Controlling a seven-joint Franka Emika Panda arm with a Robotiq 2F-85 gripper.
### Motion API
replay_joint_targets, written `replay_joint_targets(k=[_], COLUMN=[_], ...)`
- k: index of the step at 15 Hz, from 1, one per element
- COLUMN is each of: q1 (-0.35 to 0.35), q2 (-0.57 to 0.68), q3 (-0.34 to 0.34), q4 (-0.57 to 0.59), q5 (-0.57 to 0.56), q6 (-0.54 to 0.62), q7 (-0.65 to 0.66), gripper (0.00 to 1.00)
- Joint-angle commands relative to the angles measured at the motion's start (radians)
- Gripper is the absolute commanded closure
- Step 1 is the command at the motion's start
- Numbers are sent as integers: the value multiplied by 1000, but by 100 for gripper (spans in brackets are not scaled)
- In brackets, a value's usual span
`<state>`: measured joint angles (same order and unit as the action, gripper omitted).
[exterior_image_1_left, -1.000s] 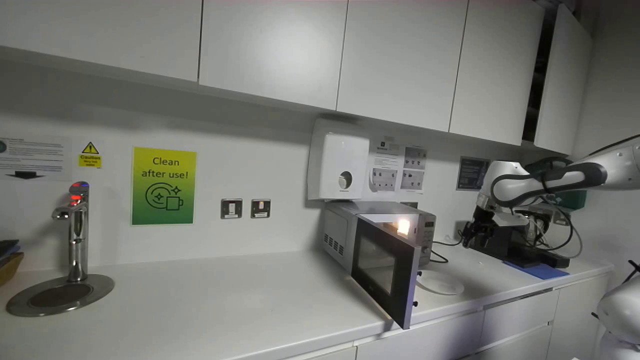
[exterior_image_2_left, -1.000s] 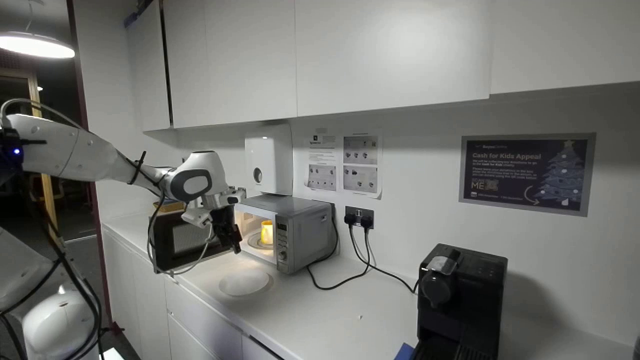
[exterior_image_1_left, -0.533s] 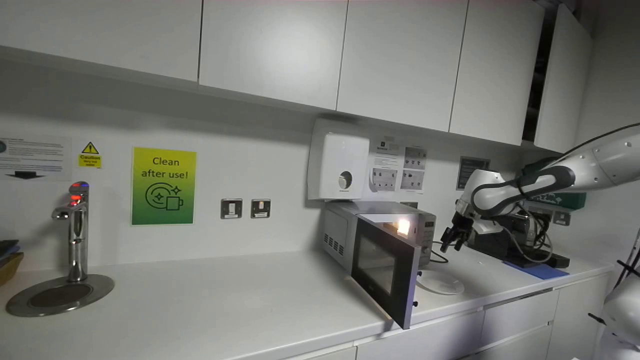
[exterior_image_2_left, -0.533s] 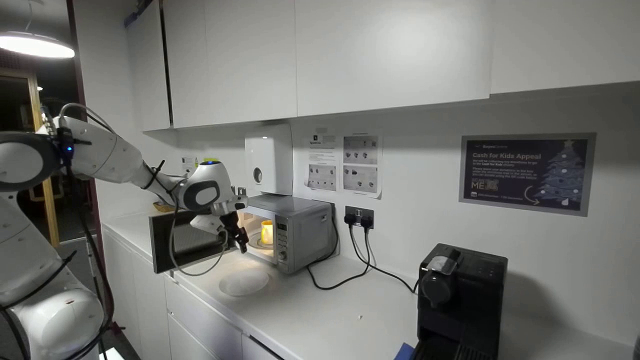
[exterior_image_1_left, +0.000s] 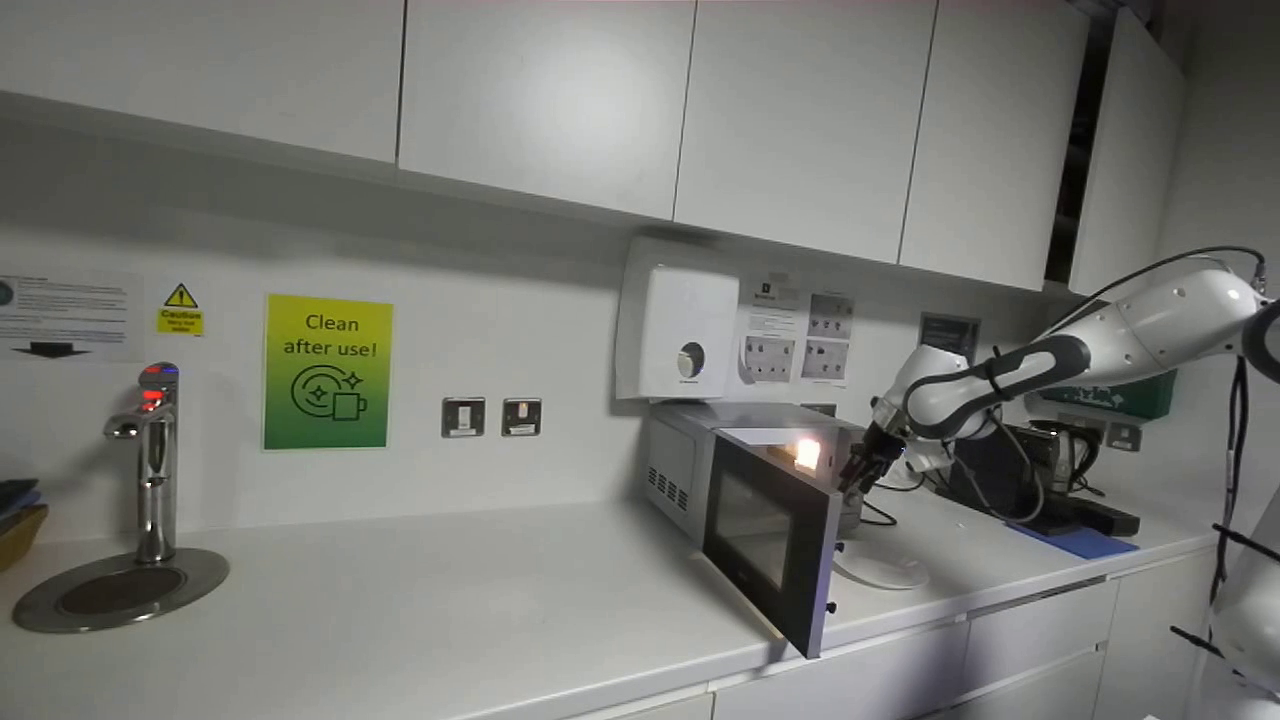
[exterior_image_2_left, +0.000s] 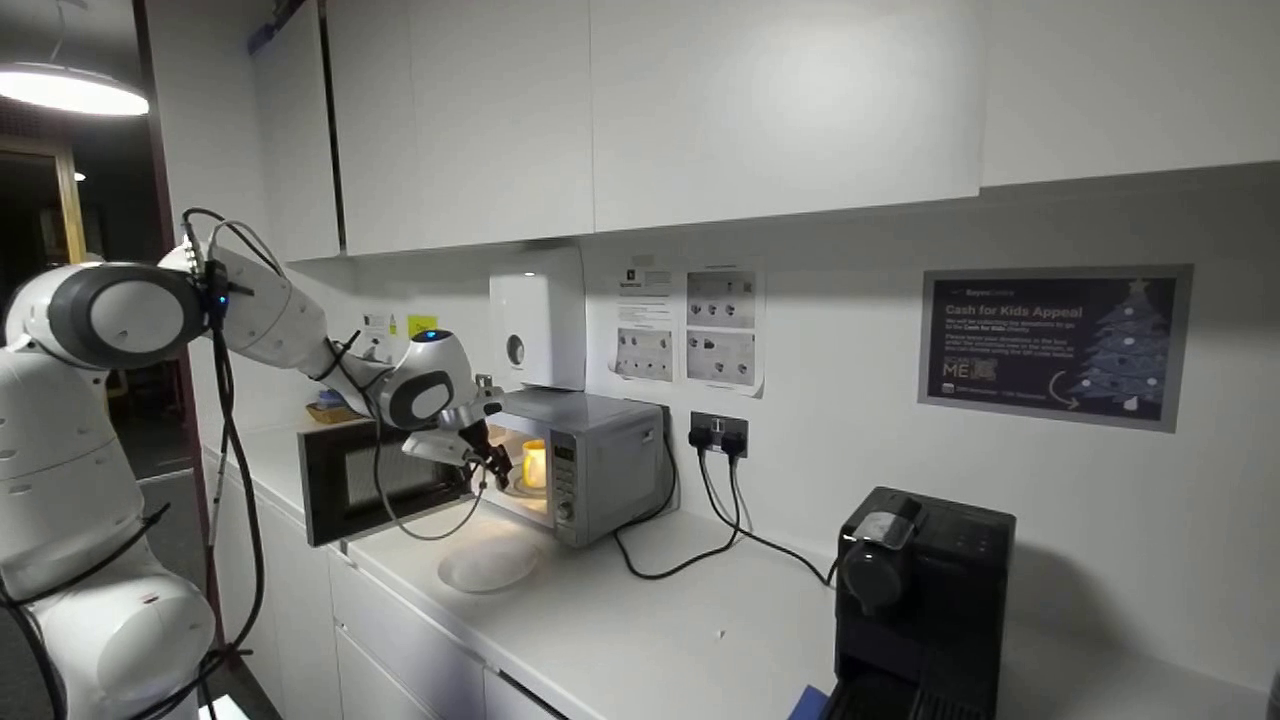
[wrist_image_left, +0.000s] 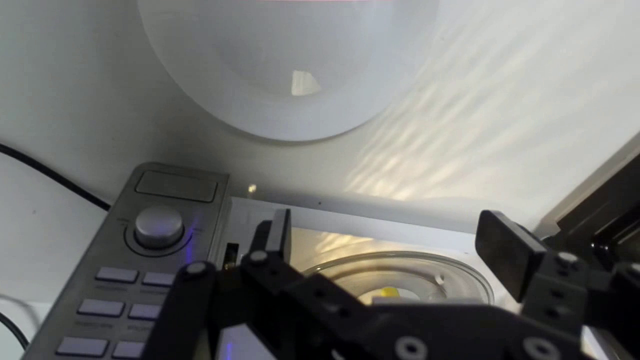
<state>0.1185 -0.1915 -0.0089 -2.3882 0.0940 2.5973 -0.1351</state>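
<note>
My black gripper (wrist_image_left: 392, 240) stands open with nothing between its pads (wrist_image_left: 507, 250). In an exterior view the gripper (exterior_image_2_left: 500, 467) is just in front of the lit opening of the silver microwave (exterior_image_2_left: 630, 455). A yellow mug (exterior_image_2_left: 535, 465) sits inside on the turntable. From the wrist, only a small yellow piece of the mug (wrist_image_left: 390, 291) shows above the gripper body, on the glass turntable (wrist_image_left: 425, 257). The microwave door (exterior_image_1_left: 770, 545) is swung wide. In an exterior view the fingers overlap the door's top edge; whether they touch it I cannot tell.
A white plate (exterior_image_2_left: 488, 565) lies on the counter in front of the microwave. The control panel (wrist_image_left: 145, 260) is beside the opening. A coffee machine (exterior_image_2_left: 925, 600), black cables (exterior_image_2_left: 715, 550) and a tap (exterior_image_1_left: 157, 460) are also around. Wall cabinets (exterior_image_2_left: 780, 110) hang above.
The arm has swung toward the microwave, bringing the gripper from beside the plate area to the front of the opening. The jaws have stayed open; mug, plate and door have not moved.
</note>
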Motion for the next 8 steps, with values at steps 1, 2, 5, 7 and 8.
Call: replay_joint_targets(k=[1,2,5,7,8], q1=[-11,-11,-12,-16,-13], q2=[11,17,21,-11,20], q3=[14,15,15,8,15], q4=[10,17,20,3,20], q5=[8,9,9,16,9], q6=[1,1,1,2,1], q7=[-5,-5,-5,-7,-4], gripper=[0,0,0,0,0])
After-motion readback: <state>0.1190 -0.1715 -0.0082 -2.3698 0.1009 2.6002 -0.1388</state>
